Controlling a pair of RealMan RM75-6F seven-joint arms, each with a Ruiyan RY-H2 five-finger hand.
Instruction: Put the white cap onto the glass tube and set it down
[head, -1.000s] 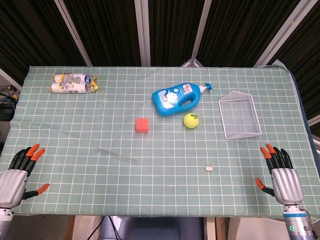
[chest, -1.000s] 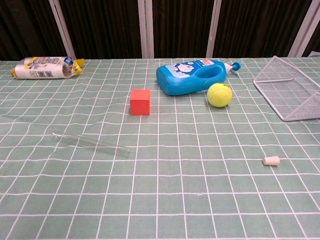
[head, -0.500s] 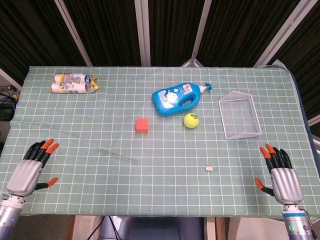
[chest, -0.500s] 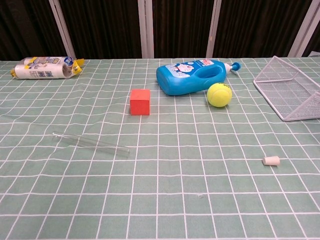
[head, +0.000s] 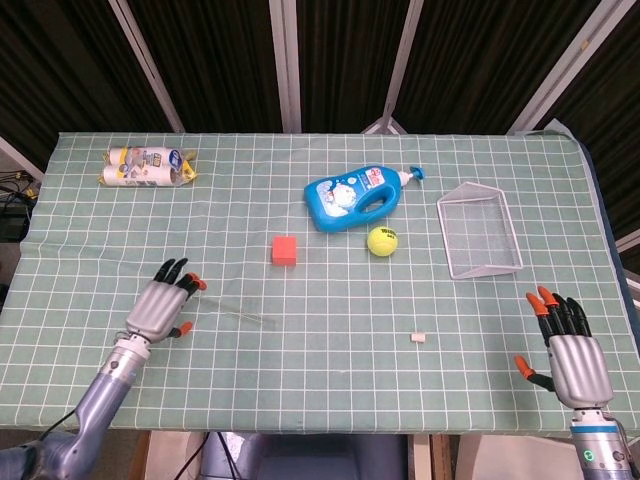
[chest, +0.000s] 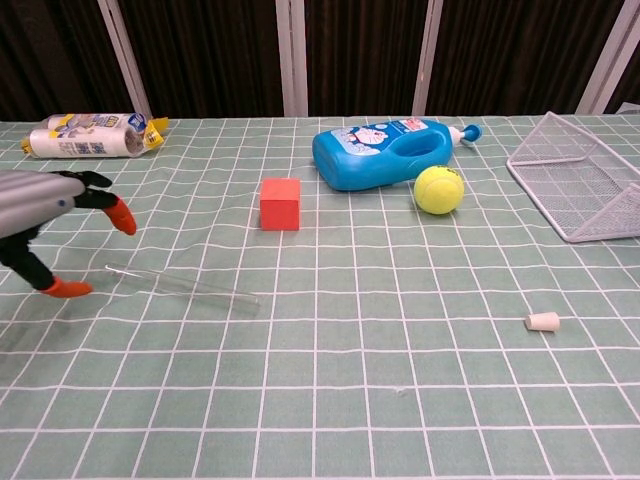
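The glass tube lies flat on the green checked cloth, left of centre, also faint in the head view as the tube. The small white cap lies on its side far to the right, the same cap in the head view. My left hand hovers just left of the tube's left end with fingers spread and nothing in it; the chest view shows this hand above the cloth. My right hand stays open at the table's front right corner, well away from the cap.
A red cube, a blue detergent bottle and a yellow tennis ball sit behind the tube and cap. A white wire basket stands at the right. A wrapped package lies at the back left.
My left hand has moved from the front left corner forward and right, up to the tube's left end. The right hand has barely shifted. Tube and cap have not moved.
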